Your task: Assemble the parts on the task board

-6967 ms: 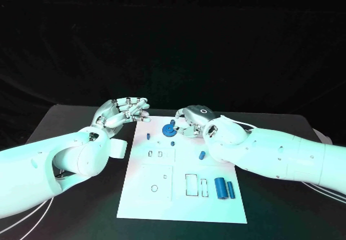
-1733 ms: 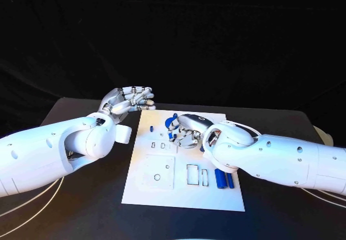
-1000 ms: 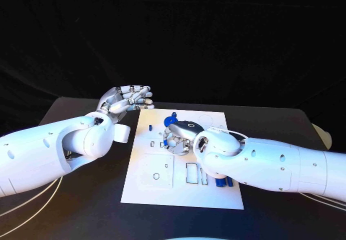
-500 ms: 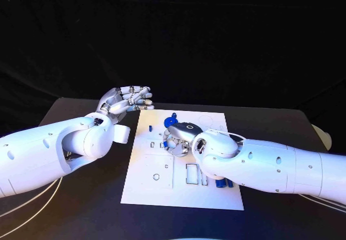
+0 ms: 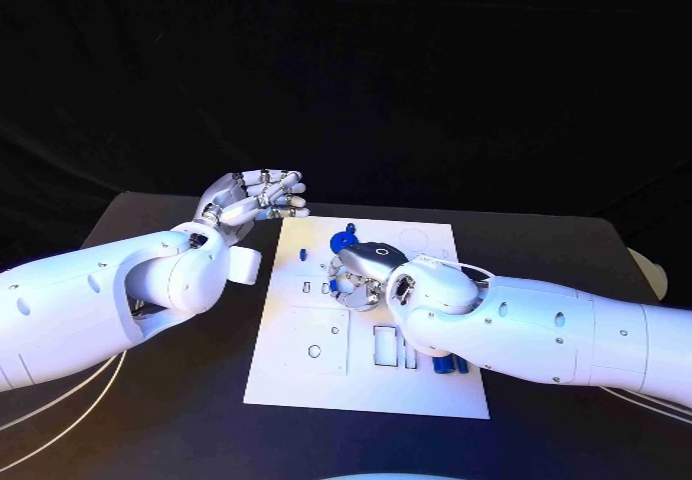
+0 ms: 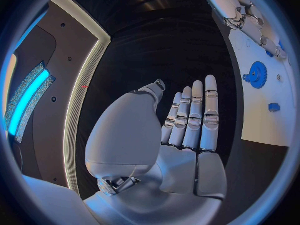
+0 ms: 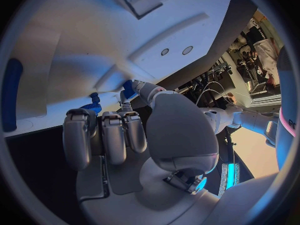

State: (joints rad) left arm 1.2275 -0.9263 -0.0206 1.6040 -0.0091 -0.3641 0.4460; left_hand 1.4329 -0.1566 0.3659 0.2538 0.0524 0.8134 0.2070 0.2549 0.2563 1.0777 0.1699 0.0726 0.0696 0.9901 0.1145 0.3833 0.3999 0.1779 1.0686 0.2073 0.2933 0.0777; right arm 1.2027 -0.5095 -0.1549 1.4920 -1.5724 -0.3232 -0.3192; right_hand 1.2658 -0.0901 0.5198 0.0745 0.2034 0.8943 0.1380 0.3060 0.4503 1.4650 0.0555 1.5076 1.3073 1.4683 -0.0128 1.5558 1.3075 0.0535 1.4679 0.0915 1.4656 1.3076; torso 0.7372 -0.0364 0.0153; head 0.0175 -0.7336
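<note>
Right hand [image 5: 361,272] at frame centre pinches a small blue part [image 7: 129,89], mostly hidden by fingers; its forearm covers the blue cylinders [image 5: 450,364]. Left hand [image 5: 253,205], upper left, hovers empty off the task board [image 5: 296,385], fingers apart; blue gear [image 5: 345,240] stands nearby.

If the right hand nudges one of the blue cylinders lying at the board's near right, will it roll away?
Probably. The blue cylinders lie on their sides on the flat white task board, so a sideways push would likely roll them. They look rigid and smooth, perhaps slippery between the fingers. The right hand is above the board's middle.
</note>
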